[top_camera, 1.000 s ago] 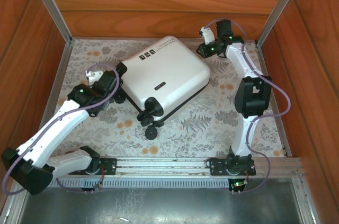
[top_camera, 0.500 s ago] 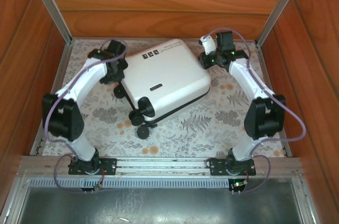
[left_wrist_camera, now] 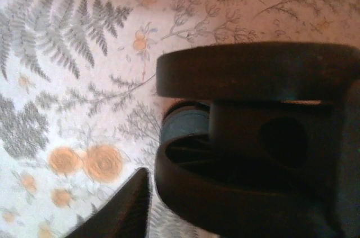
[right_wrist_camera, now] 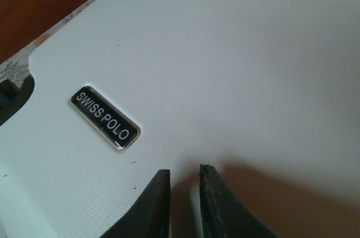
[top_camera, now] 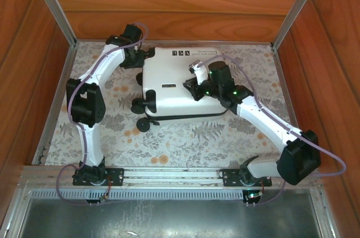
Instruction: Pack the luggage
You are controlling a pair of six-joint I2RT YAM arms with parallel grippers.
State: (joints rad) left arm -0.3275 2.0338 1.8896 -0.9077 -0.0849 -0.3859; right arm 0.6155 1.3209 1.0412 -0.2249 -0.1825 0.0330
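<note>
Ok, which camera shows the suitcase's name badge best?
Right wrist: the badge sits close and sharp on the white suitcase, lettering readable. From the top view it is a tiny dark mark. The left wrist looks at a black wheel instead.

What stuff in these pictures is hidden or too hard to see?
- Top view: what is inside the luggage; its closed white shell hides it.
- Left wrist view: a black wheel blocks the left gripper, so whether its jaws hold anything is unclear.
- Top view: the black labels are too small to read; in the right wrist view the top edge cuts them off.
</note>
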